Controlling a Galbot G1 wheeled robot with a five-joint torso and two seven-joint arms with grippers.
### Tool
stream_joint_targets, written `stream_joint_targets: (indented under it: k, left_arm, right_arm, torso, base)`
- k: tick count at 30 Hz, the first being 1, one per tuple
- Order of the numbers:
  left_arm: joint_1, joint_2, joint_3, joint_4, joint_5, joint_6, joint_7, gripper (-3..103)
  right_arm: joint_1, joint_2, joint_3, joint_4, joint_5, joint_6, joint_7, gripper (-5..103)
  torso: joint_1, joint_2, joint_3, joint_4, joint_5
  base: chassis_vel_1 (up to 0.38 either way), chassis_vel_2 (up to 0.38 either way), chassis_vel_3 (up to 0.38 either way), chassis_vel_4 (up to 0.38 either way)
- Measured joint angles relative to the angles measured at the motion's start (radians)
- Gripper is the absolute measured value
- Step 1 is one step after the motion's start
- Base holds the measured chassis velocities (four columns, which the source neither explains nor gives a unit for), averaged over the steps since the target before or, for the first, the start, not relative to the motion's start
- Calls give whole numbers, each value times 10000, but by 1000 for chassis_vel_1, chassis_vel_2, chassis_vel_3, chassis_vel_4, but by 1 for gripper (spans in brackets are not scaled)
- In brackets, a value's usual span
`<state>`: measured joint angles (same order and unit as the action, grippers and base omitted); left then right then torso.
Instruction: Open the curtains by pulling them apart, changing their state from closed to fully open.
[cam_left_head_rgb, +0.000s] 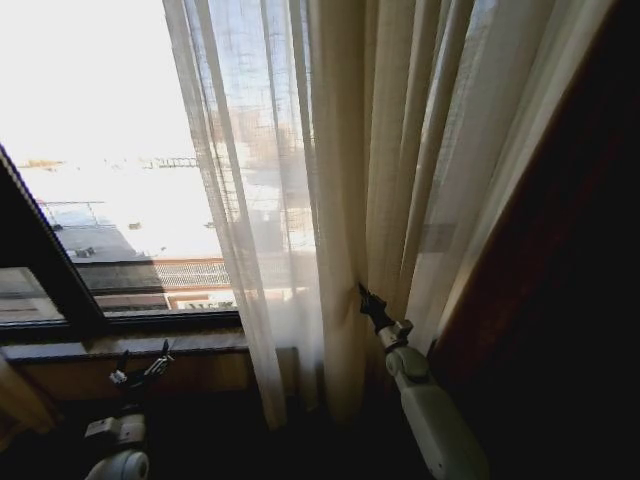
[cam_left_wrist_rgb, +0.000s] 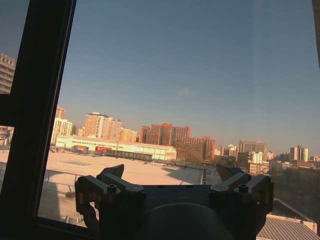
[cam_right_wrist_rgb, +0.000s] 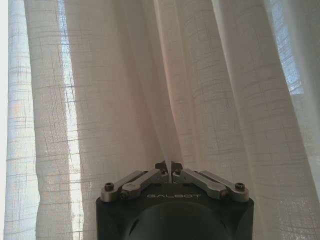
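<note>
The sheer cream-white curtains (cam_left_head_rgb: 340, 200) hang gathered in pleats right of the middle, and the window to their left is uncovered. My right gripper (cam_left_head_rgb: 366, 298) reaches up into a fold of the fabric. In the right wrist view its fingertips (cam_right_wrist_rgb: 161, 165) are pressed together on a pinched pleat of the curtains (cam_right_wrist_rgb: 150, 90), which converges right at the right gripper (cam_right_wrist_rgb: 166, 166). My left gripper (cam_left_head_rgb: 140, 368) sits low at the left by the window sill, apart from the fabric. In the left wrist view, the left gripper (cam_left_wrist_rgb: 172, 175) stands open and faces the glass.
A dark brown heavy drape (cam_left_head_rgb: 560, 300) fills the right side next to the curtains. A dark window frame (cam_left_head_rgb: 50, 270) and a wooden sill (cam_left_head_rgb: 190, 345) run along the lower left. Rooftops and city buildings (cam_left_wrist_rgb: 165, 137) lie beyond the glass.
</note>
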<state>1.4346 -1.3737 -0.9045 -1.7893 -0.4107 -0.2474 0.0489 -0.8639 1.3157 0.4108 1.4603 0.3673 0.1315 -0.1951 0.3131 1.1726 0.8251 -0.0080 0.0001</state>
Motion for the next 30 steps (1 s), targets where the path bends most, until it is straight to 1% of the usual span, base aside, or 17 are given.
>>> stream_joint_targets:
  k: [2,11,18,25,30]
  left_arm:
    - [0,0,-1,0,1,0,0,100]
    - [0,1,0,0,0,0,1,100]
    - [0,0,0,0,0,0,2,100]
    - [0,0,2,0,0,1,4,100]
    - [0,-3,4,0,0,0,8,100]
  right_arm:
    - [-33,-15,35,1,-4,-23,-45,0]
    - [-100,-45,120,-4,-26,-12,-219,0]
    - [-124,-50,136,-4,-10,35,-244,0]
    - [-95,-29,67,-38,95,343,-56,0]
    - [-45,-45,57,-70,-217,400,-173,0]
  torso:
    - [0,0,-1,5,-4]
    - [0,1,-1,4,-2]
    - [0,0,-1,3,-1]
    - [0,0,0,0,-1]
    - [0,0,0,-2,6]
  base:
    - [0,0,0,0]
    - [-40,-46,45,45]
    - [-201,-175,187,181]
    - [-254,-258,255,230]
    - [-105,-113,101,122]
